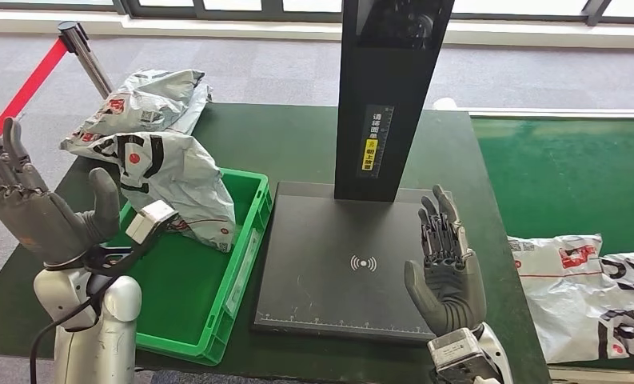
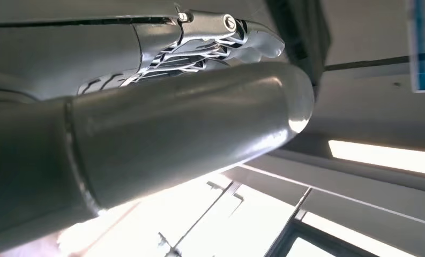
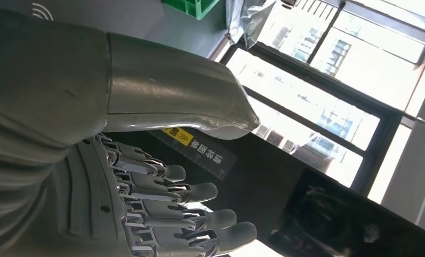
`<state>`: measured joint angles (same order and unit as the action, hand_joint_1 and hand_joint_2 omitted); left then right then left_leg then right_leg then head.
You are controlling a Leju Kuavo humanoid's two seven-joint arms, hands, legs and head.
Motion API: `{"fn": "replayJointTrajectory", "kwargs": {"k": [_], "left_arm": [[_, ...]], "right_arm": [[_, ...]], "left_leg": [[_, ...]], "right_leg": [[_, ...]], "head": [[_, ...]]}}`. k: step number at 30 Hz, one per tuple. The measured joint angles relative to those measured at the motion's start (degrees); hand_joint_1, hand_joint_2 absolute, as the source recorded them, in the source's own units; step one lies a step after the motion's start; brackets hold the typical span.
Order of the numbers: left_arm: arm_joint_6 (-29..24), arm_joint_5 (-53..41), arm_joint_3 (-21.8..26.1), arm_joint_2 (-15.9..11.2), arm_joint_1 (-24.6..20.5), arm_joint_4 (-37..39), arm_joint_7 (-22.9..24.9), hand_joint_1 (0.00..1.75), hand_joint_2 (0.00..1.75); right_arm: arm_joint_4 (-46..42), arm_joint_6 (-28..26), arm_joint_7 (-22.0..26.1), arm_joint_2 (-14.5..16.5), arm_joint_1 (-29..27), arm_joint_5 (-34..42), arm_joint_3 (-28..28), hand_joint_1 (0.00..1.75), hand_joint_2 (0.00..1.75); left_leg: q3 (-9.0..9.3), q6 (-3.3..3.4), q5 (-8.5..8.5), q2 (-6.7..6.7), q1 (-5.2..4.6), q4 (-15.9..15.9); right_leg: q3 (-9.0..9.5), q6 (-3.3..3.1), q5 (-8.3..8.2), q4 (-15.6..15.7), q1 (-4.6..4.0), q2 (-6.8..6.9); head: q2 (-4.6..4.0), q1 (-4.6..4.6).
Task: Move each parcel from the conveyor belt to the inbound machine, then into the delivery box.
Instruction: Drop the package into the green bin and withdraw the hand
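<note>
Head view shows the left hand (image 1: 37,200) raised over the table's left edge, fingers spread and holding nothing, beside the green delivery box (image 1: 241,264). One grey parcel (image 1: 173,180) with red and black print leans in the box's far corner; a second parcel (image 1: 141,104) lies on the table behind it. The right hand (image 1: 445,268) stands upright and released over the near right part of the black inbound machine (image 1: 329,264), whose plate bears a wireless symbol and whose post (image 1: 385,96) carries a yellow-and-white label in small, unreadable characters. Two more parcels (image 1: 585,296) rest on the green conveyor belt (image 1: 569,176) at right.
</note>
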<state>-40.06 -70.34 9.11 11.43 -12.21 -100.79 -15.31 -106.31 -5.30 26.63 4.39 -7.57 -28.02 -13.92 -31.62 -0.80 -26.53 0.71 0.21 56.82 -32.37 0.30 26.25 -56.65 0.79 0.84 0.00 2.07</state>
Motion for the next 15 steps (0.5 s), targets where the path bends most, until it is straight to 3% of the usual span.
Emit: {"fn": "replayJointTrajectory", "kwargs": {"k": [1, 3, 5, 7, 9, 13, 15], "left_arm": [[0.2, 5.2, 0.4, 1.0, 0.1, 0.5, -2.5, 0.0, 0.0], [3.0, 20.1, -0.8, 2.3, 0.6, 1.7, -5.1, 0.0, 0.0], [10.1, 37.5, -4.4, 2.3, 1.7, 2.3, -4.3, 0.0, 0.0], [20.4, 52.6, -9.1, 1.5, 3.6, 2.1, -3.4, 0.0, 0.0], [28.2, 61.5, -13.4, 0.5, 5.8, 1.6, -3.4, 0.0, 0.0], [31.3, 64.9, -17.7, -0.6, 8.3, 1.2, -4.1, 0.0, 0.0], [32.6, 66.0, -18.7, -1.1, 8.8, 1.1, -4.3, 0.0, 0.0]], "right_arm": [[0.1, -0.7, -1.3, 0.0, -0.1, -0.6, 0.1, 0.0, 1.75], [0.7, -3.1, -6.3, 0.0, -0.4, -3.4, 0.9, 0.0, 0.87], [2.1, -5.1, -12.3, 0.0, -0.4, -7.8, 3.3, 0.0, 0.0], [4.7, -5.5, -18.0, -0.5, -0.2, -13.9, 7.4, 0.0, 0.0], [7.8, -5.3, -21.5, -1.0, -0.1, -19.5, 12.4, 0.0, 0.0], [11.6, -4.7, -21.3, -1.5, -0.2, -22.7, 19.5, 0.0, 0.0], [12.4, -4.2, -21.8, -1.5, -0.1, -23.8, 21.5, 0.0, 0.87]], "left_leg": [[0.0, 0.0, 0.0, -0.01, 0.0, 0.0], [0.0, 0.0, 0.0, -0.01, -0.01, 0.0], [-0.01, 0.02, -0.01, -0.03, -0.01, 0.0], [-0.04, 0.04, -0.02, -0.07, -0.02, 0.0], [-0.09, 0.08, -0.04, -0.09, -0.04, 0.1], [-0.13, 0.15, -0.11, -0.01, -0.06, 0.1], [-0.13, 0.16, -0.12, -0.02, -0.06, 0.1]], "right_leg": [[-0.01, 0.0, 0.0, 0.0, 0.0, 0.01], [0.0, 0.0, 0.0, 0.0, 0.0, 0.02], [0.01, 0.01, 0.0, 0.0, 0.0, 0.04], [0.03, 0.03, -0.02, 0.0, 0.01, 0.07], [0.02, 0.06, -0.04, 0.0, 0.04, 0.08], [-0.06, 0.09, -0.05, 0.0, 0.05, 0.04], [-0.07, 0.09, -0.04, 0.0, 0.03, 0.04]], "head": [[0.0, -0.01], [0.0, 0.0], [0.0, 0.0], [0.0, -0.01], [0.0, -0.02], [0.0, -0.01], [0.0, -0.01]]}}
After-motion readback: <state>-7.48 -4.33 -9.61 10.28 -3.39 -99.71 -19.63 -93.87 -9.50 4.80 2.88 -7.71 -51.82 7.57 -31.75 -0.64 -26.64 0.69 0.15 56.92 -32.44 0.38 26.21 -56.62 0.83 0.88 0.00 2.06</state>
